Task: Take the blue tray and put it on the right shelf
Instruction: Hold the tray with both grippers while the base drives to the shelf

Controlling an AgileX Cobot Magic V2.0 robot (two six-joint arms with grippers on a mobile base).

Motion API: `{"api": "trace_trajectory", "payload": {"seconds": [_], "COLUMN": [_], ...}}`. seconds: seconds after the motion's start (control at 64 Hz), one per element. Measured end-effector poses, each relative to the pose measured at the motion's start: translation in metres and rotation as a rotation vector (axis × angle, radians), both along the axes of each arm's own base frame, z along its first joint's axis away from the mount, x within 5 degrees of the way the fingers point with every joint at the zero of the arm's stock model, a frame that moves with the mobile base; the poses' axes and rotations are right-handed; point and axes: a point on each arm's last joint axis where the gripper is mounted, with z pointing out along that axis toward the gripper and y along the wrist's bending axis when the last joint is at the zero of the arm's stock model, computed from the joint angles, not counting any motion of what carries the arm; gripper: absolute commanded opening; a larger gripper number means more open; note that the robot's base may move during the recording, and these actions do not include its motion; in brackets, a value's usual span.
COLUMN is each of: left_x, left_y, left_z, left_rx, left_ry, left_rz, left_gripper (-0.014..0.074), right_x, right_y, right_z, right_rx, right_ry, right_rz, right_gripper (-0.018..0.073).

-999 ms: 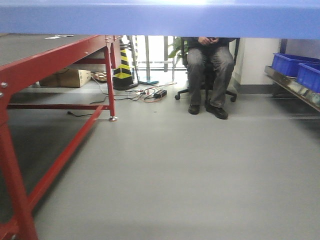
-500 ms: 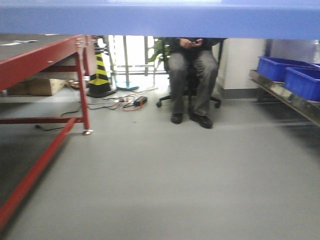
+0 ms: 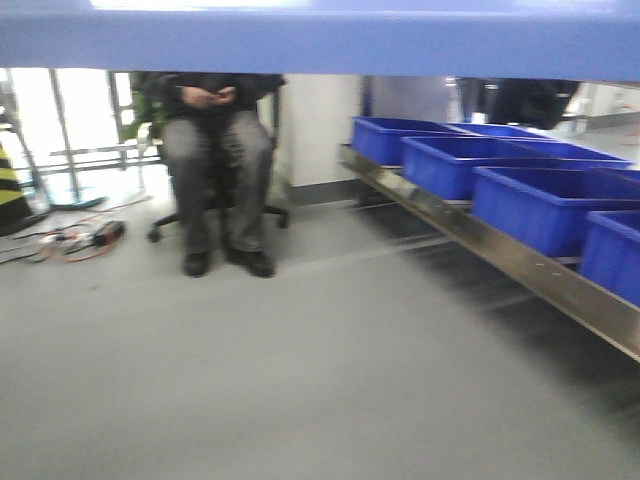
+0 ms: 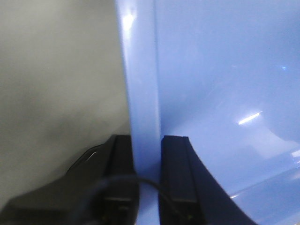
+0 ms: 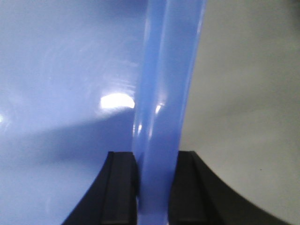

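Note:
The blue tray [image 3: 320, 40] spans the top of the front view as a light-blue band, held up off the floor. In the left wrist view my left gripper [image 4: 146, 154] is shut on the tray's rolled left rim [image 4: 140, 93], one black finger on each side. My right gripper [image 5: 157, 173] is shut on the tray's right rim [image 5: 164, 84] the same way. The glossy tray floor [image 5: 61, 93] fills the inner side of each wrist view. The right shelf [image 3: 500, 255], a stainless-steel lip, runs along the right of the front view, low above the floor.
Several deep dark-blue bins [image 3: 540, 200] stand in a row on the shelf. A seated person [image 3: 215, 160] on an office chair is at the back left, with cables [image 3: 70, 240] and a striped cone [image 3: 8, 185] on the grey floor [image 3: 280, 380].
The view has swung to the right: the red-edged table has left the frame, the seated person has shifted left, and the shelf with its bins now fills the right side. Both grips hold.

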Motion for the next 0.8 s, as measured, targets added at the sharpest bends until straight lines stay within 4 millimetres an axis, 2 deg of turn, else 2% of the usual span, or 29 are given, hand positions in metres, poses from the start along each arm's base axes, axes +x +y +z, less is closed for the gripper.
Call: {"api": "trace_trajectory", "payload": {"seconds": [0.796], "left_x": [-0.0002], "left_y": [-0.0003], "left_z": [0.0001], "left_rx": [-0.003], "left_ry": [0.001], "left_rz": [-0.002], "left_gripper": [-0.0048], "right_x": [0.0000], "right_y": [-0.0003], "right_z": [-0.0001], "right_rx": [-0.004], "right_ry": [0.001], "right_rz": [-0.001], "right_gripper": [0.0059]}}
